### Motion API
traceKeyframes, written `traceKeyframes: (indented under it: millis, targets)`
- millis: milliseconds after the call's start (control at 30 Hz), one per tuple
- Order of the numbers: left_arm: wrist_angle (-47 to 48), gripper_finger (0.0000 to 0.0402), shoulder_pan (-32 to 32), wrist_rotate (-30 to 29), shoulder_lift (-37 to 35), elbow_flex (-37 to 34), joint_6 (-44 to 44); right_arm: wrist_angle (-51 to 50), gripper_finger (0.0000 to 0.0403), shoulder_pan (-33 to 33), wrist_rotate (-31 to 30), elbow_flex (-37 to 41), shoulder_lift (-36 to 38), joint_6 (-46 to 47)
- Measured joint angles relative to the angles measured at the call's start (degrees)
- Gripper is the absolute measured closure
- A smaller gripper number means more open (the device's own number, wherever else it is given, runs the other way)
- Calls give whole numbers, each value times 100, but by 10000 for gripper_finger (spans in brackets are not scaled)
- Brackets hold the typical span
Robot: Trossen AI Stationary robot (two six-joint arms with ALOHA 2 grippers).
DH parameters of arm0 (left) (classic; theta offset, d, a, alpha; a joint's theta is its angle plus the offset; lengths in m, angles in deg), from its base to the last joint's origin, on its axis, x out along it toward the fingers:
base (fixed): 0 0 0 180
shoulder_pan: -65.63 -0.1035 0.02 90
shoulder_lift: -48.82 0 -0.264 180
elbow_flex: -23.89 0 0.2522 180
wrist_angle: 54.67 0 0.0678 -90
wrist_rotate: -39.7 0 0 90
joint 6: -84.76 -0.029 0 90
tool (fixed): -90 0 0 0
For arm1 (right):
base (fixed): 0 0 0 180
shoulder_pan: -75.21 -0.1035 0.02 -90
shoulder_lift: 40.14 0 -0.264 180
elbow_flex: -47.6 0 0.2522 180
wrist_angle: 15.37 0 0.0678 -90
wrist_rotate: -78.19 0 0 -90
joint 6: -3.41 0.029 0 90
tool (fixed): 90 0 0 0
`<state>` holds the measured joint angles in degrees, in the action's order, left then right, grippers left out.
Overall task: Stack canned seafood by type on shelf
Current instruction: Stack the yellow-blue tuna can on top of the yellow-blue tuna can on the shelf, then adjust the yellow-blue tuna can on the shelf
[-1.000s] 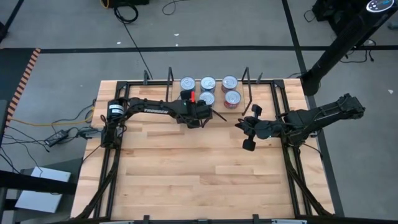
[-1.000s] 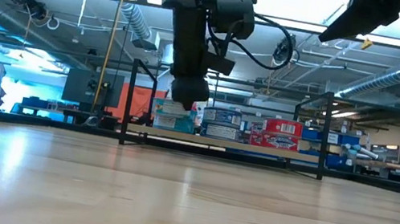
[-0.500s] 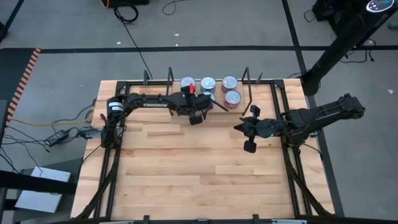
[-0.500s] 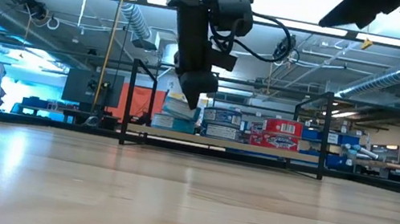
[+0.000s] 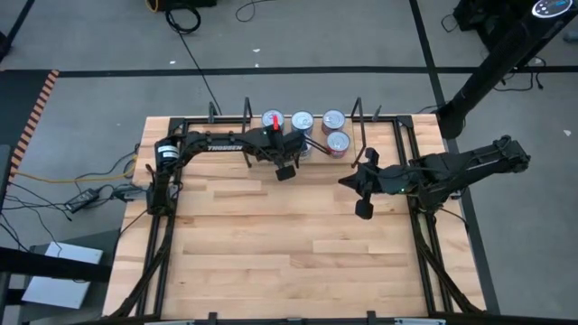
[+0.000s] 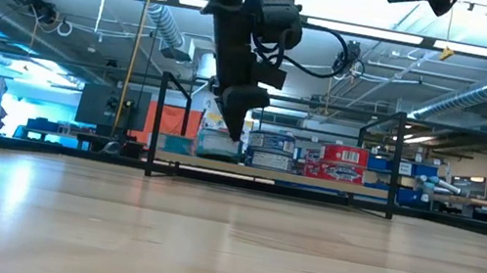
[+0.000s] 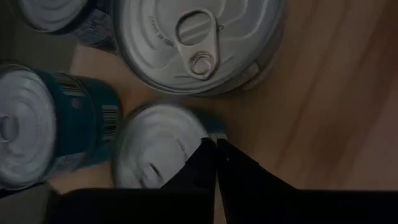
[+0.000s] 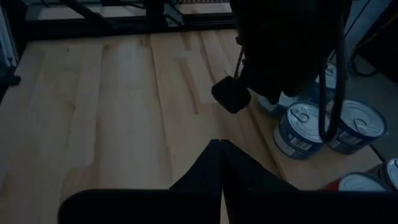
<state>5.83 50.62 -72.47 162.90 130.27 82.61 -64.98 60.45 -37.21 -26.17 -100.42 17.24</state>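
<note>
The canned seafood (image 5: 318,126) sits grouped upper centre, between the shelf (image 5: 358,122) uprights, seemingly sorted by label. The left tool (image 5: 291,153) hovers at the tins, closed, nothing visibly gripped; the right tool (image 5: 359,194) waits closed mid-tabletop (image 5: 271,253).

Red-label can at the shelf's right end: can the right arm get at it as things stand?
Probably yes. The red-label can sits at the front right of the group, with bare board between it and the right gripper. The left gripper is over the middle cans, off that path. The jaws are shut and must open first.
</note>
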Motion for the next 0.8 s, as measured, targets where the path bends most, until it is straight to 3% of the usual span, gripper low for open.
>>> traceKeyframes:
  millis: [500,800]
  targets:
    - [534,387,-139,552,-32,849,111,27,393,0,17,0,10,272]
    - [654,398,-247,580,-68,820,214,72,393,0,104,0,10,273]
